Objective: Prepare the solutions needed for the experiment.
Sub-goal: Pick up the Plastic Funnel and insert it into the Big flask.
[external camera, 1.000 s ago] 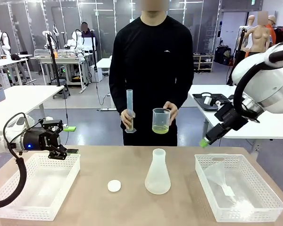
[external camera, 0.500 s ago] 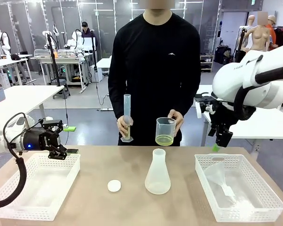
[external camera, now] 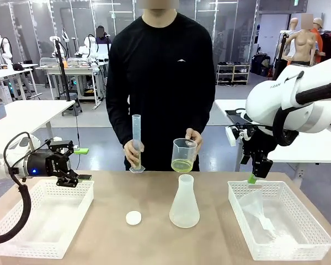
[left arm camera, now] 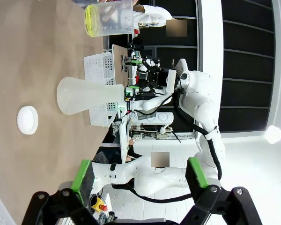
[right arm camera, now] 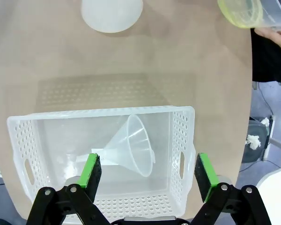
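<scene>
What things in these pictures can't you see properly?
- Front view: inside of the conical flask; its frosted wall hides any contents.
- Front view: marks on the measuring cylinder; too small, and the person's hand covers its lower part.
- Right wrist view: the beaker of yellow-green solution; cut off by the top edge.
- Front view: the funnel in the basket; clear plastic, outline faint.

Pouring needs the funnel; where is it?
Front view: the funnel lies on its side in the right basket, right of the flask, beneath the right tool.
</scene>
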You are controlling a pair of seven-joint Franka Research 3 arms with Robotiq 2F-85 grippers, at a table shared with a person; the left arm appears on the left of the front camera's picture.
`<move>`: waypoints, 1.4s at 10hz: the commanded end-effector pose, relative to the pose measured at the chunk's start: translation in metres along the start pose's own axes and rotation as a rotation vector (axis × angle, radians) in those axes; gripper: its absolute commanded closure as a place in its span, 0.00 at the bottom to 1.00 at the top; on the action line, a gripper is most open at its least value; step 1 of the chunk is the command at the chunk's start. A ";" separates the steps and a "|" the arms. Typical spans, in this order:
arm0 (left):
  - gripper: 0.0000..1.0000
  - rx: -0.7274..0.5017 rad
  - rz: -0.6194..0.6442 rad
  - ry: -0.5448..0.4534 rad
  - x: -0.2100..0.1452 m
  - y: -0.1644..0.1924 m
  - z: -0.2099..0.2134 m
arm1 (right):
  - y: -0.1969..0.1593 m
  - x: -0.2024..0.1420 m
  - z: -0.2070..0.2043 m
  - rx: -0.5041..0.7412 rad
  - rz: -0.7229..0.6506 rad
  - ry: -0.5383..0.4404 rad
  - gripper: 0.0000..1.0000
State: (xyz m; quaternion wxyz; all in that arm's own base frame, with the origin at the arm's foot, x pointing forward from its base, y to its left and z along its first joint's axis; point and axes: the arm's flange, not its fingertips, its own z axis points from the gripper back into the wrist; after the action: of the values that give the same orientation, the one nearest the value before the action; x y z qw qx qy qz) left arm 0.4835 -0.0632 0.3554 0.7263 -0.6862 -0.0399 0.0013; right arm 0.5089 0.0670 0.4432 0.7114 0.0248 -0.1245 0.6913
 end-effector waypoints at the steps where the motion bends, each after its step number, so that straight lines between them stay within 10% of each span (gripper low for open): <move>1: 0.00 -0.008 -0.020 -0.019 0.001 -0.001 -0.001 | -0.002 0.001 0.002 -0.015 0.018 0.006 0.00; 14: 0.00 -0.008 -0.020 -0.019 0.001 -0.001 -0.001 | -0.054 -0.016 -0.061 0.416 0.076 0.159 0.00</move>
State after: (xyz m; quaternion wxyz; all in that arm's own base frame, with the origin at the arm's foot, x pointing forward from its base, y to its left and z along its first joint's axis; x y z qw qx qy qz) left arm 0.4835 -0.0632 0.3554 0.7263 -0.6862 -0.0399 0.0013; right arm 0.5625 0.0619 0.3850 0.6833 0.1059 0.0595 0.7200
